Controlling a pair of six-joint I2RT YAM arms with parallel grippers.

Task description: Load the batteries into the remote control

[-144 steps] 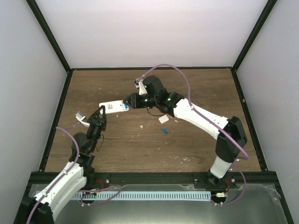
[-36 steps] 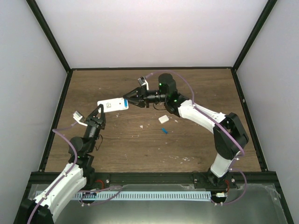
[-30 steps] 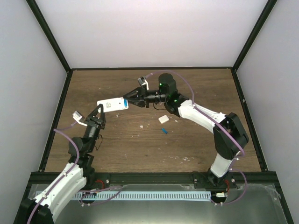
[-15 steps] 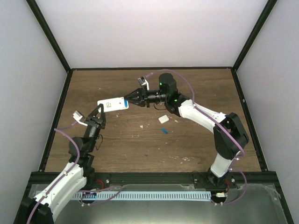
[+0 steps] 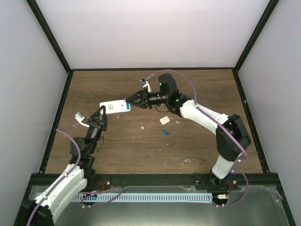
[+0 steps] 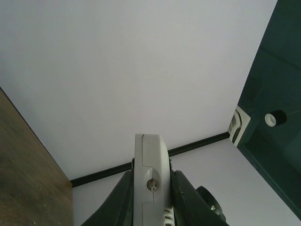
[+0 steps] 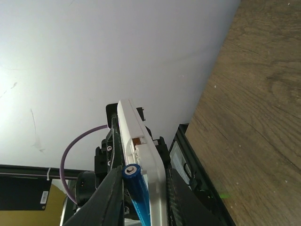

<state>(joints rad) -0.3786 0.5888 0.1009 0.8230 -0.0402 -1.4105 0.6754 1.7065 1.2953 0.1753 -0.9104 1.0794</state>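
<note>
Above the table (image 5: 202,89), left gripper (image 5: 102,111) clamps remote (image 5: 115,107), right gripper (image 5: 129,102) pinches battery (image 7: 137,190); if we push skewed, remote may twist loose.

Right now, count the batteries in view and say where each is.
2. One battery is in the right gripper, against the remote; the other lies loose on the table. Others may be hidden.

Both arms reach in toward each other, and both are gripping!
The left arm (image 5: 70,175) stretches forward from its base, and the left gripper (image 5: 101,112) points away from it with jaws clamped on one end of the remote control (image 5: 115,107). The right arm (image 5: 202,115) folds at the elbow and reaches left, wrist level. The right gripper (image 5: 129,102) has its jaws pinched on a battery (image 7: 138,193) that lies right against the remote control.
</note>
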